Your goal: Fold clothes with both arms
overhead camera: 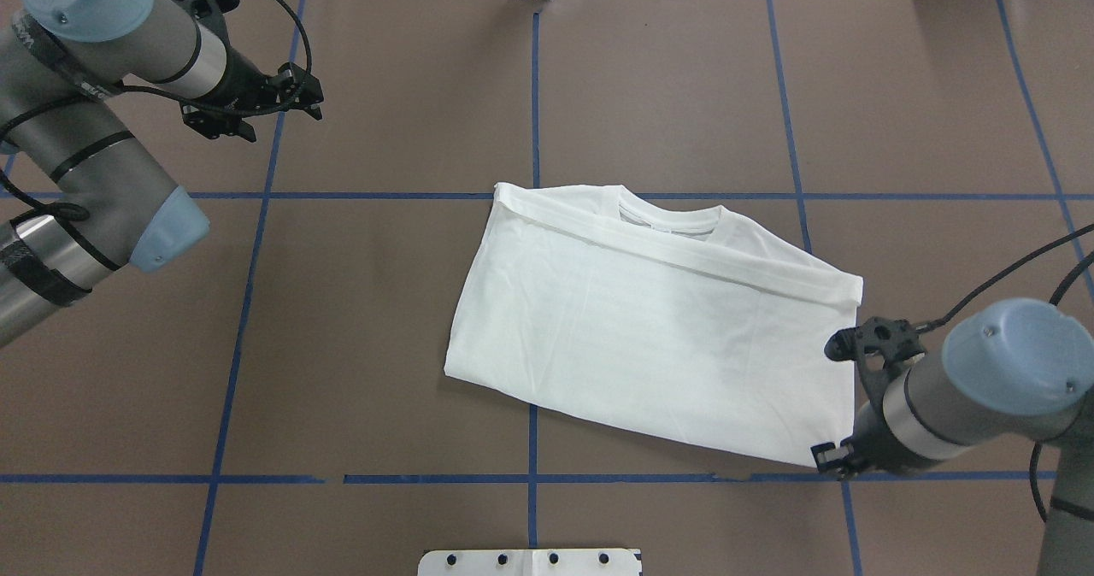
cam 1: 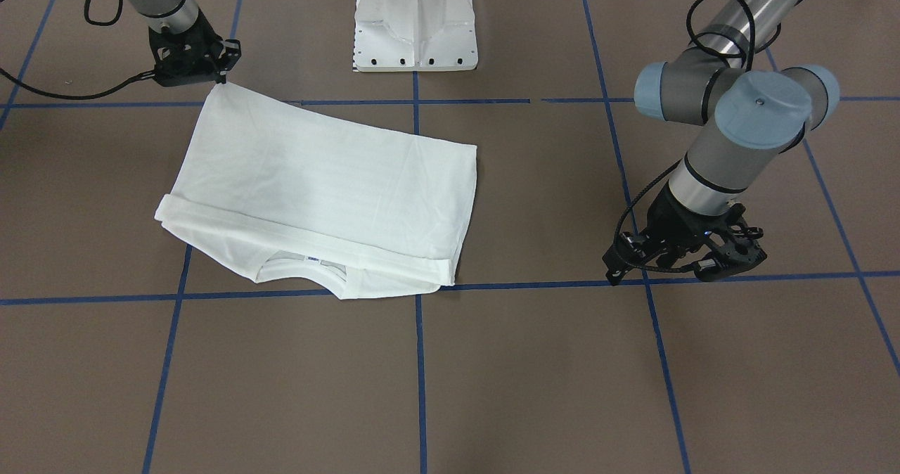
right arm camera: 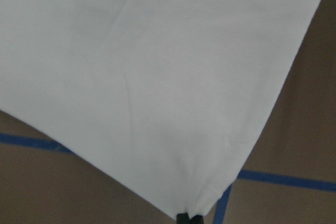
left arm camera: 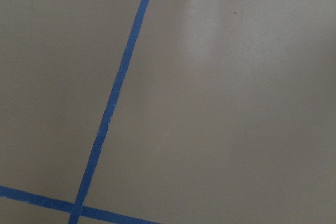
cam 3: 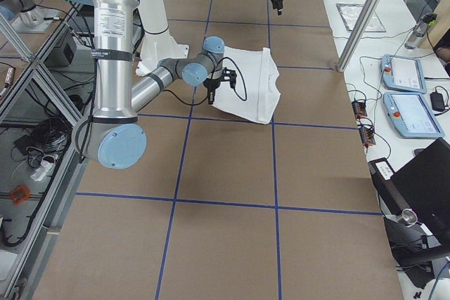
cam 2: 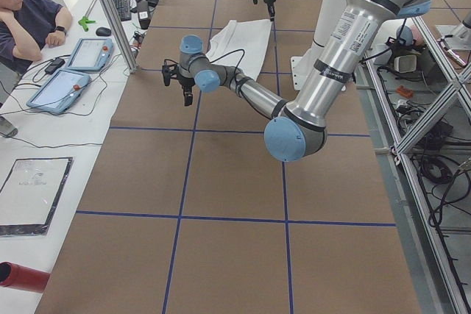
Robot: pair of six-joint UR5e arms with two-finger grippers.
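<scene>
The clothes, one white T-shirt (overhead camera: 649, 328), lie folded into a rough rectangle on the brown table, right of centre in the overhead view. Its ribbed neck (overhead camera: 675, 217) with a small label faces the far side. My right gripper (overhead camera: 833, 459) is shut on the shirt's near right corner; the right wrist view shows the cloth (right arm camera: 157, 77) puckering into the fingertips at the bottom edge. In the front-facing view the same gripper (cam 1: 223, 79) sits at the shirt (cam 1: 323, 186) corner. My left gripper (overhead camera: 299, 102) hangs open over bare table at the far left, well apart from the shirt.
The white pedestal base (cam 1: 415, 24) stands at the robot's side of the table, between the arms. Blue tape lines (left arm camera: 113, 103) grid the brown surface. Beyond the far edge, a seated person (cam 2: 29, 20) has tablets (cam 2: 92, 53) on a side table.
</scene>
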